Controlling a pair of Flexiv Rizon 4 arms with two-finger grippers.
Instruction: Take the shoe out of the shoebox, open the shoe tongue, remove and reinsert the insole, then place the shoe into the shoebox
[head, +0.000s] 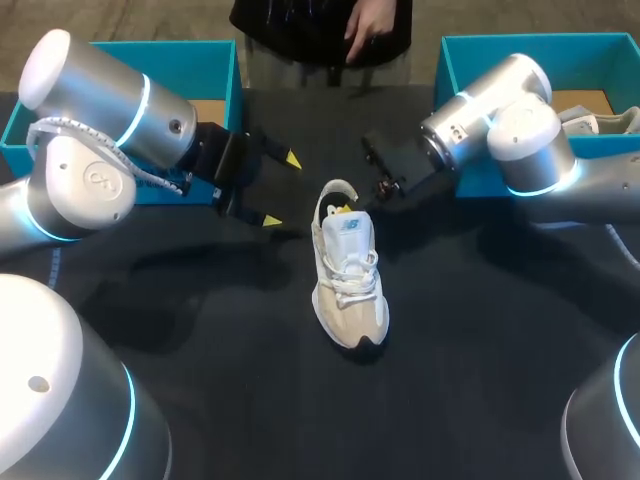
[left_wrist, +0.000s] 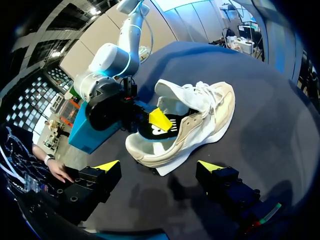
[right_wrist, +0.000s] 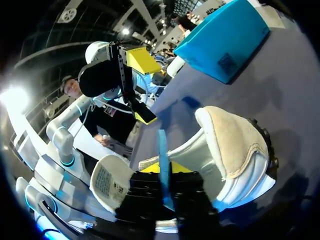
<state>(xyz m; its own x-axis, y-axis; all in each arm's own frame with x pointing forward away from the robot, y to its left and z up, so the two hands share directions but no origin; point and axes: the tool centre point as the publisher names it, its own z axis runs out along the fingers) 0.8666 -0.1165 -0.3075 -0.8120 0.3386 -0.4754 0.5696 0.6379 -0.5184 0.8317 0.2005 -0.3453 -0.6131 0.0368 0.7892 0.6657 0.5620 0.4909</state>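
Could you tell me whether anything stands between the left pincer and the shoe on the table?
Nothing visible does. The open left pincer sits beside the shoe, with only bare table between them. The right pincer holds the insole at the shoe's heel opening, coming in from the other side.

Insole (left_wrist: 161, 133) mostly hidden inside shoe (left_wrist: 212, 107), right shoebox (head: 500, 45) cut off

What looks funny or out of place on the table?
The insole sticks up at a slant out of the sneaker at its heel opening instead of lying flat inside. The right gripper has it pinched between its fingers. Otherwise the sneaker stands upright and looks undamaged.
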